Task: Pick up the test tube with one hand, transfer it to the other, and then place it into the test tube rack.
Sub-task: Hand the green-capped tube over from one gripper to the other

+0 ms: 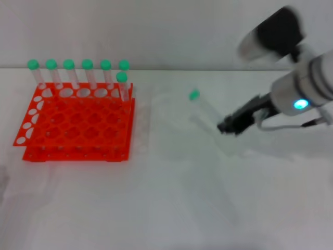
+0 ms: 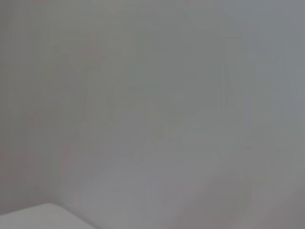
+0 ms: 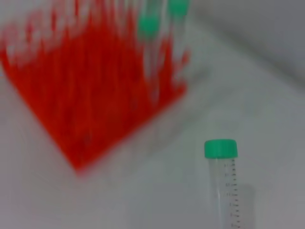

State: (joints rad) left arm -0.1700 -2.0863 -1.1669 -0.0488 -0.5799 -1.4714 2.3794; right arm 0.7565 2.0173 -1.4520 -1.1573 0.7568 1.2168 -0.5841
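The right gripper [image 1: 234, 124] hangs low over the white table [image 1: 171, 208]; its jaws are closed on the test tube. The test tube [image 1: 200, 104] is held between its tips, cap pointing away toward the test tube rack [image 1: 78, 125], well apart to the left. A skewed closure could have rolled the round tube off.

Open table [image 1: 171, 203] separates the tube [image 1: 200, 104] from the rack [image 1: 78, 125]; seven capped tubes [image 1: 78, 75] crowd the rack's far row and right corner, nearer holes stand open
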